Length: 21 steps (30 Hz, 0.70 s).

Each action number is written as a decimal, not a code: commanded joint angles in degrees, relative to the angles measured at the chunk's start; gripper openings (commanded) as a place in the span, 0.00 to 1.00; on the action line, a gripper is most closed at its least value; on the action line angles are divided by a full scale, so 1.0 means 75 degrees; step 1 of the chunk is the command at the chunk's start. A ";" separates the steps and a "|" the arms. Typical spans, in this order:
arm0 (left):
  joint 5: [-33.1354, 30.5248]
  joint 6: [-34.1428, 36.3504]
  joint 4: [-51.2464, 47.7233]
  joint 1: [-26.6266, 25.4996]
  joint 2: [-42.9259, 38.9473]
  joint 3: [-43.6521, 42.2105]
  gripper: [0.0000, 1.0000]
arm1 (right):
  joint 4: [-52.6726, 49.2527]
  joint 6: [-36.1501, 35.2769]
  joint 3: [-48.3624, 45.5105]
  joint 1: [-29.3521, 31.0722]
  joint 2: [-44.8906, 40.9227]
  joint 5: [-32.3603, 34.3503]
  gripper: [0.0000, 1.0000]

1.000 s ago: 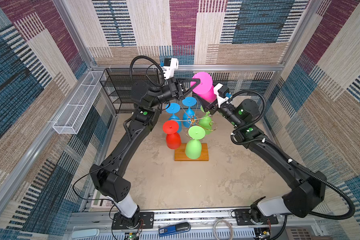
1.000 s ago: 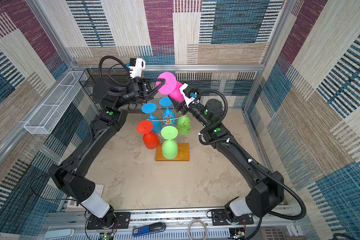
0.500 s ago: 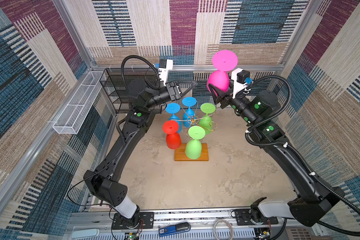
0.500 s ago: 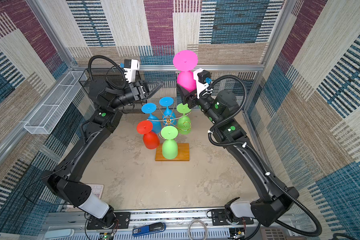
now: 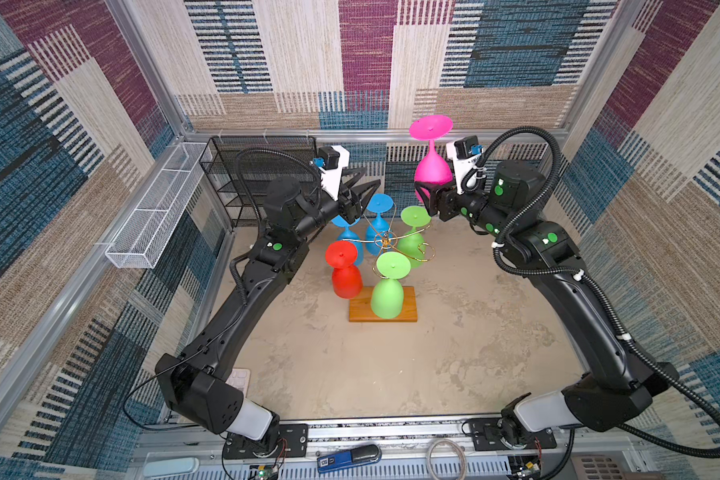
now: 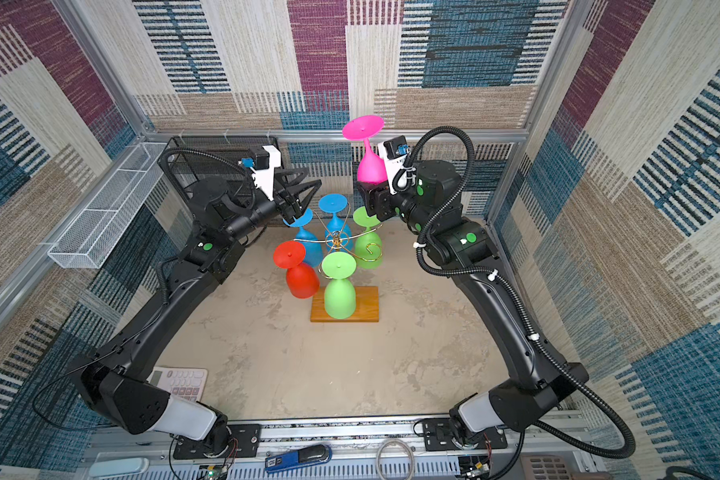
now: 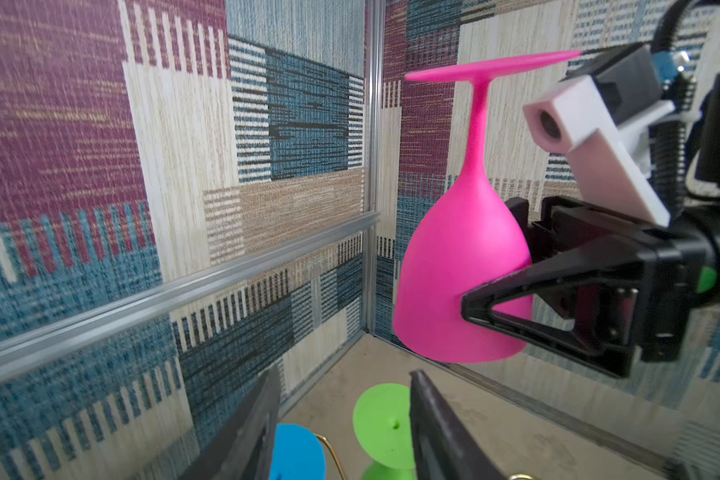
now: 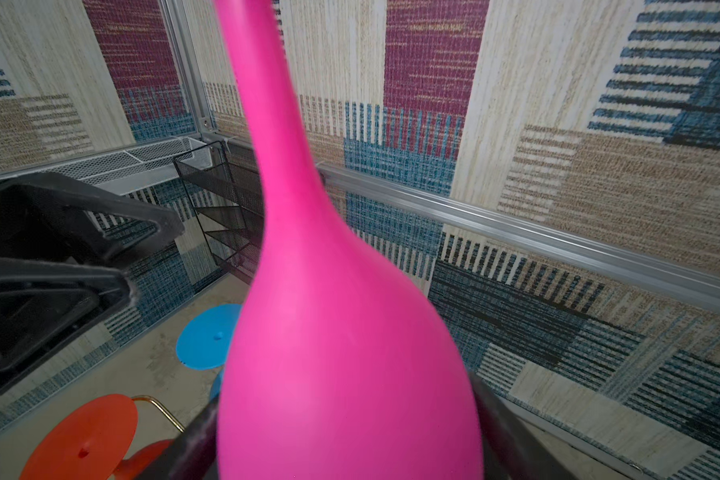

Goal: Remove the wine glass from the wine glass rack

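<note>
A pink wine glass (image 5: 433, 170) (image 6: 370, 168) hangs upside down in the air, up and to the right of the wine glass rack (image 5: 385, 240) (image 6: 336, 240). My right gripper (image 5: 426, 195) (image 6: 368, 189) (image 8: 345, 428) is shut on its bowl (image 7: 466, 270) (image 8: 341, 353). The gold wire rack stands on a wooden base (image 5: 408, 309) and carries two blue, two green and one red glass. My left gripper (image 5: 369, 176) (image 6: 313, 176) (image 7: 343, 386) stands open and empty above the rack's back left, apart from the pink glass.
A black mesh shelf unit (image 5: 262, 166) stands in the back left corner. A white mesh basket (image 5: 154, 220) hangs on the left wall. A calculator (image 6: 179, 382) lies by the left arm's base. Patterned walls close in all round.
My left gripper has opened, let go of the pink glass and drawn back to the left. My right gripper has carried the glass a little to the right, still off the rack.
</note>
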 commanded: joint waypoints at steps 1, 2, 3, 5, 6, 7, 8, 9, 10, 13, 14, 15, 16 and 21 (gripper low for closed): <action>-0.0260 0.2146 0.1476 -0.0022 -0.0040 -0.0310 0.53 | -0.0519 0.0098 0.0176 0.0011 0.0106 -0.0070 0.63; -0.0189 0.2424 0.1710 -0.0022 -0.0013 -0.0381 0.53 | -0.0614 0.0098 0.0255 0.0013 0.0162 -0.0140 0.62; -0.0081 0.2707 0.1855 -0.0022 0.0025 -0.0412 0.53 | -0.0718 0.0098 0.0354 0.0017 0.0237 -0.0255 0.62; 0.0122 0.3044 0.2059 -0.0022 0.0122 -0.0358 0.52 | -0.0896 0.0099 0.0524 0.0020 0.0359 -0.0413 0.61; 0.0224 0.3104 0.2172 -0.0021 0.0178 -0.0300 0.51 | -0.0981 0.0098 0.0576 0.0014 0.0408 -0.0503 0.60; 0.0356 0.3158 0.2193 -0.0022 0.0238 -0.0208 0.51 | -0.1023 0.0099 0.0585 0.0012 0.0434 -0.0590 0.60; 0.0558 0.3253 0.2107 -0.0021 0.0307 -0.0067 0.50 | -0.1075 0.0097 0.0583 0.0012 0.0450 -0.0661 0.60; 0.0997 0.3339 0.1952 -0.0009 0.0376 0.0117 0.48 | -0.1113 0.0099 0.0583 0.0009 0.0456 -0.0719 0.59; 0.1265 0.3354 0.1782 -0.0010 0.0424 0.0289 0.47 | -0.1164 0.0086 0.0582 0.0010 0.0482 -0.0760 0.59; 0.1976 0.3433 0.1181 -0.0010 0.0640 0.0849 0.44 | -0.1289 0.0077 0.0598 0.0010 0.0512 -0.0908 0.57; 0.2092 0.3437 0.1090 -0.0001 0.0698 0.0974 0.44 | -0.1340 0.0085 0.0613 0.0015 0.0539 -0.0999 0.57; 0.2084 0.3403 0.1119 -0.0010 0.0751 0.1038 0.43 | -0.1356 0.0085 0.0599 0.0010 0.0531 -0.1055 0.56; 0.2075 0.3417 0.1132 -0.0010 0.0789 0.1078 0.42 | -0.1356 0.0098 0.0577 0.0015 0.0521 -0.1098 0.56; 0.2351 0.3470 0.0885 -0.0010 0.0967 0.1344 0.42 | -0.1366 0.0155 0.0560 0.0014 0.0540 -0.1398 0.55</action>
